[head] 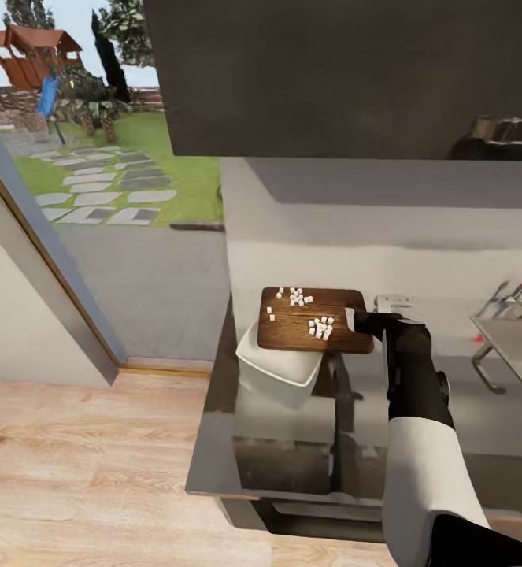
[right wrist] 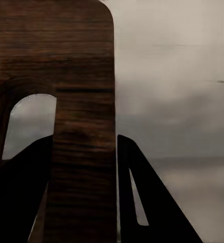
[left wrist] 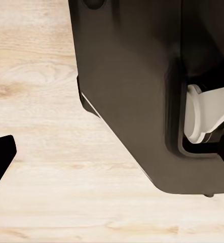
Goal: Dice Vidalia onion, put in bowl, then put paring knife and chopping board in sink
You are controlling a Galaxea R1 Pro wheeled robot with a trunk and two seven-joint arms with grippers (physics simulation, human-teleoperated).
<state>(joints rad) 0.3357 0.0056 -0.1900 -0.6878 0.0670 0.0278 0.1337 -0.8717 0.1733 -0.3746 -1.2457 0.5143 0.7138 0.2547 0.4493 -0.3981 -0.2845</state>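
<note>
My right end effector (head: 357, 320) is clamped on the handle end of the chopping board (head: 316, 331), holding it over the bowl (head: 280, 372) with the diced onion (head: 321, 327) on top. I judge I'm at the transfer step: next I tilt the board so the pieces slide in. Around it, grey tabletop (head: 465, 417), sink (head: 516, 350) right, wood floor (head: 79, 472).

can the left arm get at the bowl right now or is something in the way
Probably not easily. The chopping board, held by the right gripper, hangs over the bowl and covers much of it, and the left wrist view looks at wood floor, away from the counter.
</note>
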